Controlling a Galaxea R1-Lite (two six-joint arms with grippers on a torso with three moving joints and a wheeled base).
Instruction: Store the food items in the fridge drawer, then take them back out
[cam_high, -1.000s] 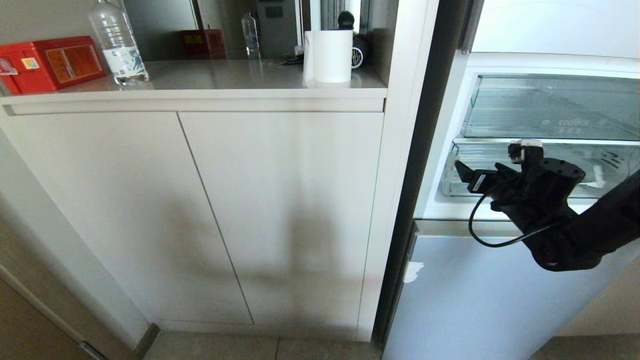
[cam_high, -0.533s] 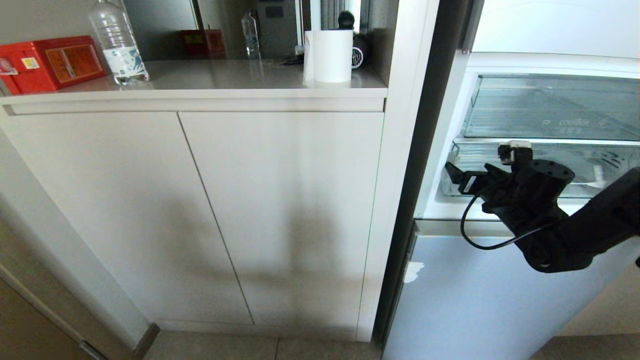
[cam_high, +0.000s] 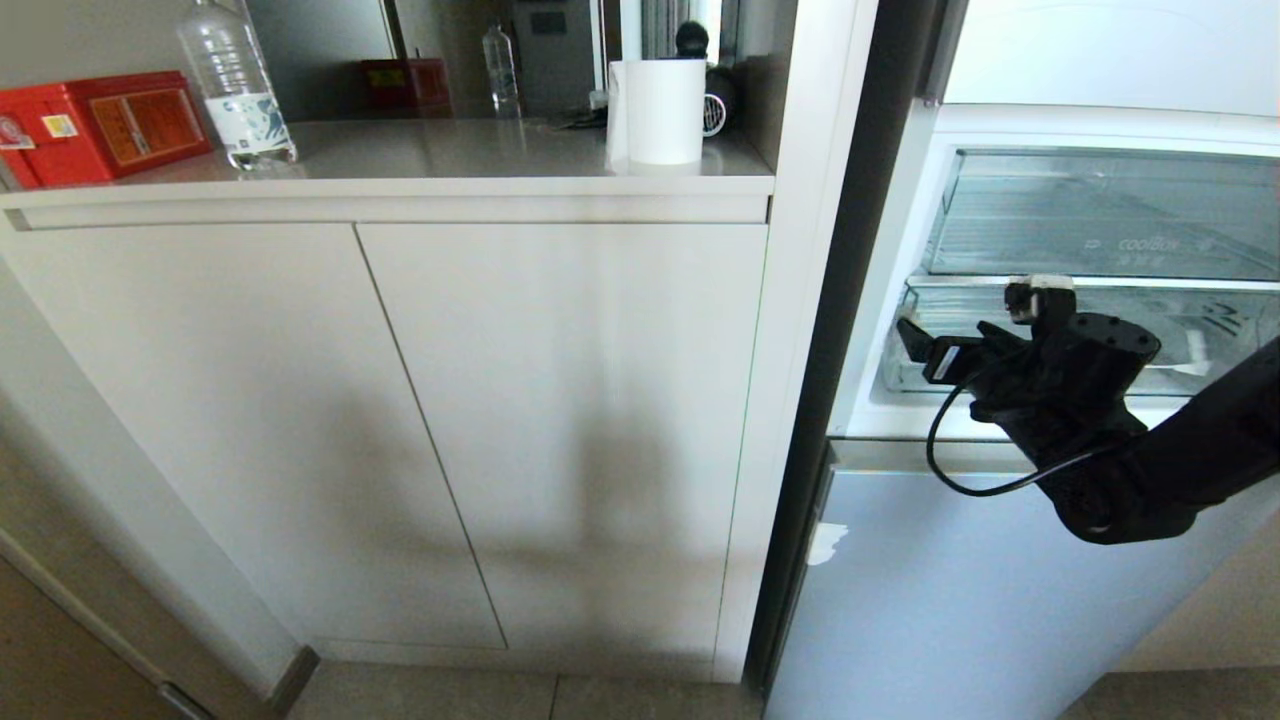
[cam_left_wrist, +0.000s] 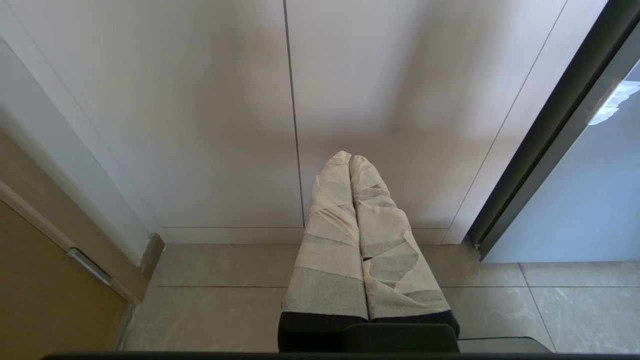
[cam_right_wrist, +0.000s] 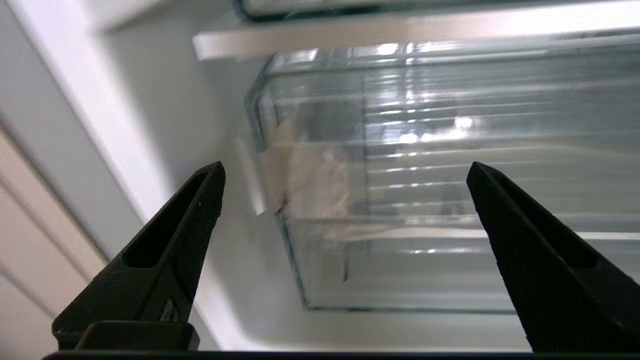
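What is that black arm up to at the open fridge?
The robot's right gripper is open and empty, held in front of the fridge drawer, the lower clear one under the lettered bin. It is not touching the drawer. A pale beige item shows through the drawer at its left end, but what it is can't be told. The left gripper is shut and hangs low near the cabinet doors, idle.

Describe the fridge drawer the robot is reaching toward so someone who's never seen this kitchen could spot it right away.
Start at the open fridge to the right of the pale cabinet. Two clear plastic containers are stacked inside; the wide, shallow clear fridge drawer is the lower one, right behind the open black right pincer. Its front is plain, while the clear bin above carries lettering.
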